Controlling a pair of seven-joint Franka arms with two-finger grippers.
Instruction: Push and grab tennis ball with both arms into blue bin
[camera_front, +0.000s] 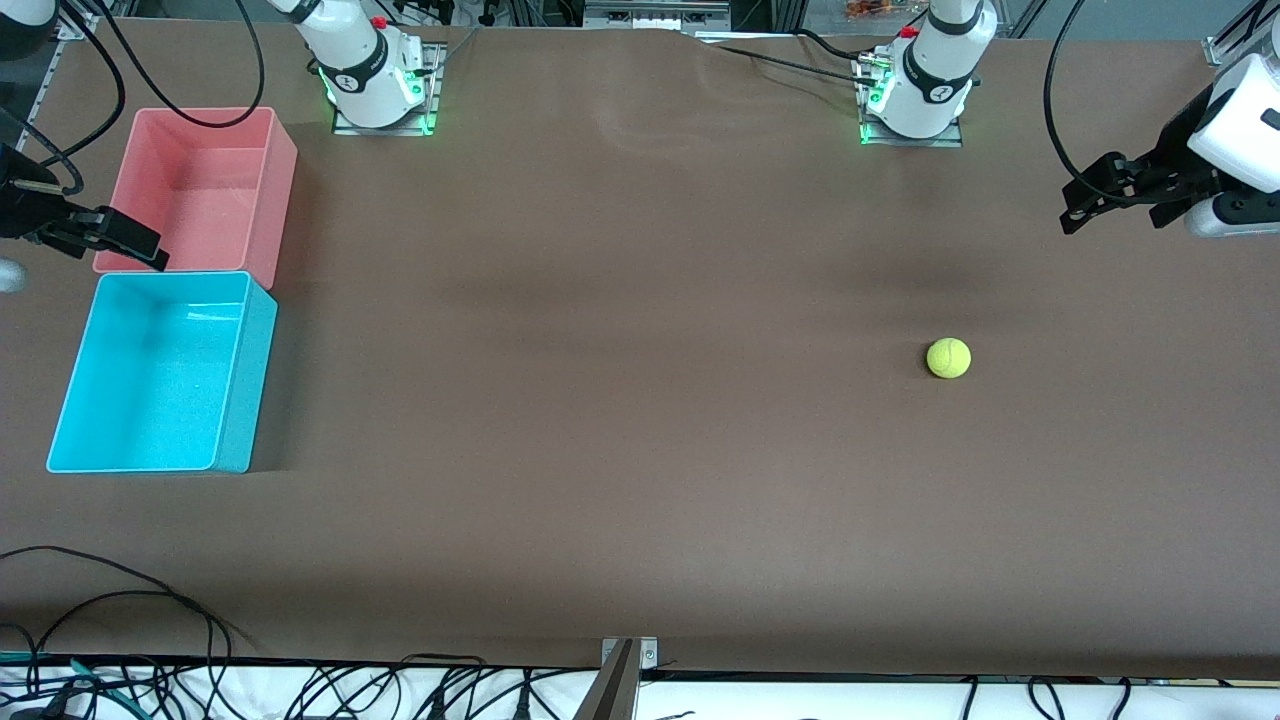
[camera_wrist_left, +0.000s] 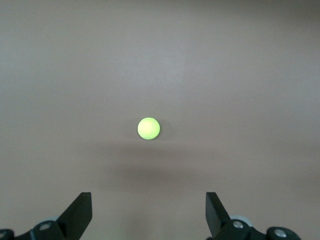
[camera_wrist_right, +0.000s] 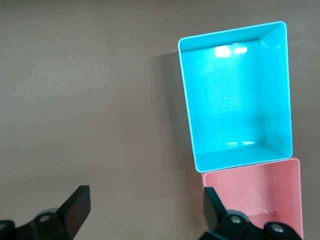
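1. The tennis ball (camera_front: 948, 358) sits alone on the brown table (camera_front: 620, 430), toward the left arm's end and well apart from both bins. Nothing touches it.
2. The blue bin (camera_front: 230, 385) stands at the right arm's end of the table, empty as far as I can see. The pink bin (camera_front: 275, 190) touches it, on the side farther from the front camera.
3. The left gripper (camera_front: 1100, 205) hangs in the air over the left arm's end of the table, near the table edge. Its wrist view shows the fingers (camera_wrist_left: 80, 212) spread wide with nothing between them, and the ball centred ahead of them.
4. The right gripper (camera_front: 110, 240) hovers by the inner edge of the bins, beside the pink one. Its fingers (camera_wrist_right: 77, 207) are also released and empty; I read this arm as waiting.
5. Judged stage: nothing started. The ball has the whole table to cross.
6. Risk: a push off the ball's centre line would send it rolling askew, toward the table edge nearer the front camera or up toward the bases. A round ball on a flat sheet will not stop itself quickly.
7. Risk: too hard a push and it could outrun the right arm's reach, or bounce off the blue bin's wall.
8. Risk: the pink bin sits flush beside the target; a loose release from above could drop the ball into the wrong tub.
9. Surface: matte brown covering, slightly rippled near the bases, otherwise flat. Soft shadows lie across the middle.
10. Room: black cables (camera_front: 120, 600) trail along the edge nearest the front camera; green lights glow at both arm bases.
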